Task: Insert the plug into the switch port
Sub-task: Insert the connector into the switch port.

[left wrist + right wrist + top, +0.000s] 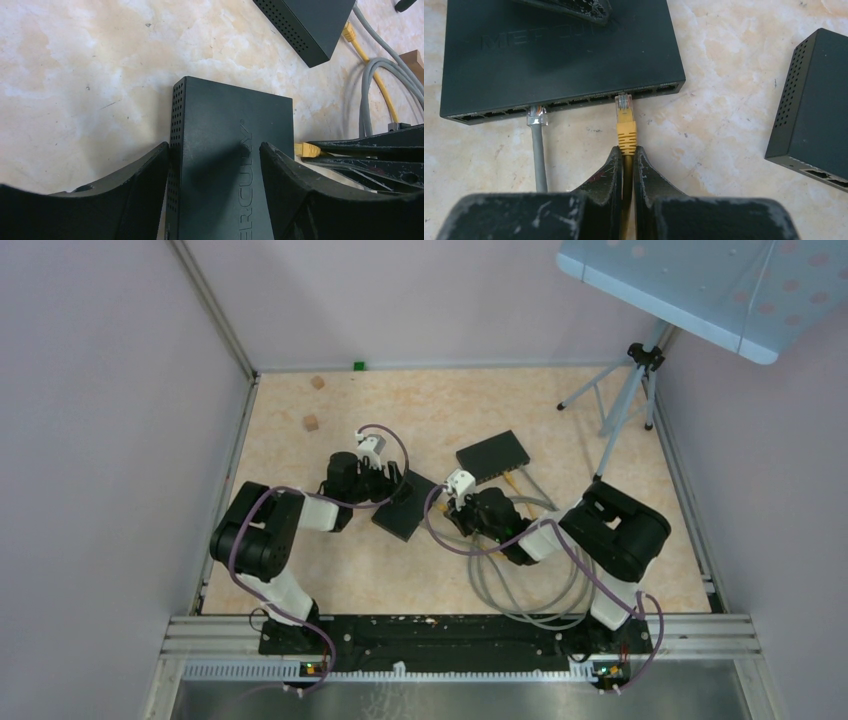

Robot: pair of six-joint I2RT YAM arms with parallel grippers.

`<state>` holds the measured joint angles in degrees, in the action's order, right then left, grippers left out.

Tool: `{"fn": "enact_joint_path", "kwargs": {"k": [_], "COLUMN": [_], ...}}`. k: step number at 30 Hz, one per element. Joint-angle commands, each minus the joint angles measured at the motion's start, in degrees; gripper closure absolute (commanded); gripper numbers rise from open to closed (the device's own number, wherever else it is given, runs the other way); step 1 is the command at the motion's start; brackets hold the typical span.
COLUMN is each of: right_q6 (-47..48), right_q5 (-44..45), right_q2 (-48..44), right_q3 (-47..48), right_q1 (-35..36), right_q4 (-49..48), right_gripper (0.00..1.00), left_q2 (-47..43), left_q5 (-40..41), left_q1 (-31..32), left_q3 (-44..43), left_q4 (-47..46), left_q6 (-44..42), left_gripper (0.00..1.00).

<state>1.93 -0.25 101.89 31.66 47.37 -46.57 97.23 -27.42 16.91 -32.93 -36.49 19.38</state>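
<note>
The left arm (262, 540) is folded at the elbow and reached forward and to the right, its wrist held low and about level. The left gripper (214, 150) is spread wide, with the switch (227, 120) between its jaws. One finger (150, 170) is seen against the vented side; a firm clamp cannot be confirmed. The right arm (615, 530) is bent back on itself and stretched to the left, its forearm kept low. The right gripper (628, 152) is closed tight, its fingers pinched together just behind the yellow plug (626, 127).
</note>
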Motion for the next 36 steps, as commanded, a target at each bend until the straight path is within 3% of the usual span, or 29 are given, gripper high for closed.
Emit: {"fn": "enact_joint_path", "kwargs": {"k": [1,17,36], "right_q6": [-0.92,-0.75,5.02], "right_q5": [-0.95,1.11,3.51], "right_q2": [-0.13,0.18,6.82], "right_q3": [0.87,-0.45,-1.81], "right_q1": [1.14,2.19,3.14], "right_q4": [-4.01,-11.24,-21.87], "right_gripper": [1.00,1.00,1.00], "left_q2": [1.45,2.12,4.90], "left_q5": [-2.54,-4.40,-10.63], "left_q1": [0.23,0.32,1.09], "left_q3": [-1.09,-0.99,-1.97], "left_q4": [-1.40,-1.48,-2.18], "left_q6": [0.57,-0.28,-2.21], "left_gripper": [0.29,0.29,0.31]}}
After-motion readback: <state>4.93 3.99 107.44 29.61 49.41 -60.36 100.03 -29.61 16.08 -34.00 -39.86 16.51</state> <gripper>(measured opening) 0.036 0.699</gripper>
